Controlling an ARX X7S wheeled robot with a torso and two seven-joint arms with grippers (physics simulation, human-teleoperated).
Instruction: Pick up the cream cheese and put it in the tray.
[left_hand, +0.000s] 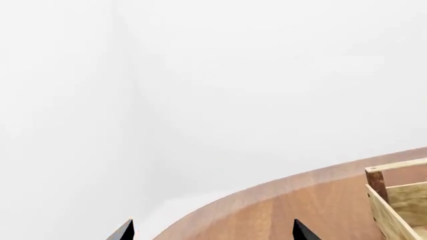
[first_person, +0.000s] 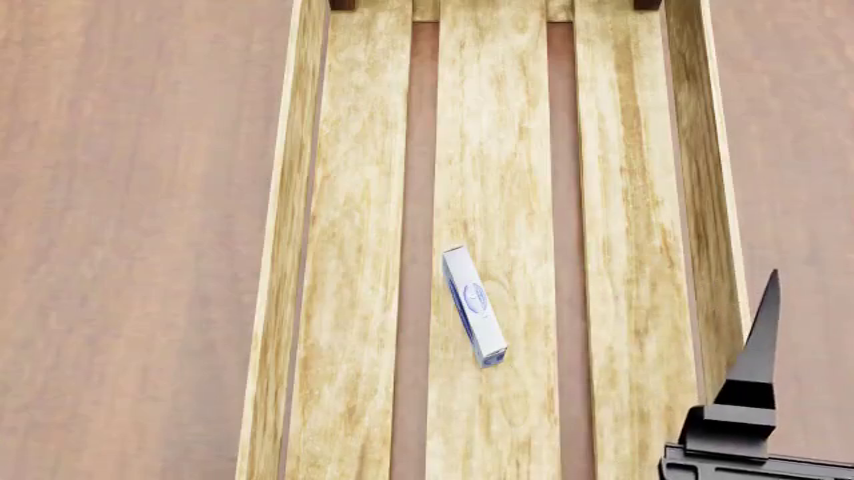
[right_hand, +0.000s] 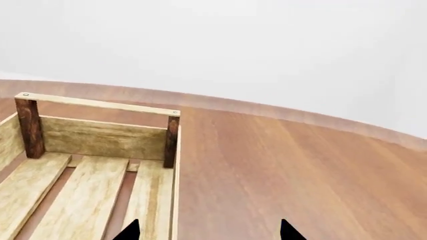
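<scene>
The cream cheese (first_person: 474, 306), a small white box with a blue oval logo, lies on its narrow side on the middle slat inside the tray (first_person: 296, 250), free of any gripper. The tray is a pale wooden slatted crate that fills the head view. My right gripper (right_hand: 208, 231) is open with nothing between its tips; it straddles the tray's right wall (right_hand: 175, 200). One of its fingers (first_person: 758, 345) shows at the lower right of the head view, beside that wall. My left gripper (left_hand: 213, 231) is open and empty above the table's edge, away from the cream cheese.
The brown wooden table (first_person: 134, 200) lies on both sides of the tray. A dark corner post (left_hand: 377, 184) of the tray shows in the left wrist view, and the far end with its rail (right_hand: 100, 105) shows in the right wrist view. The table's curved edge (left_hand: 267, 187) meets a white background.
</scene>
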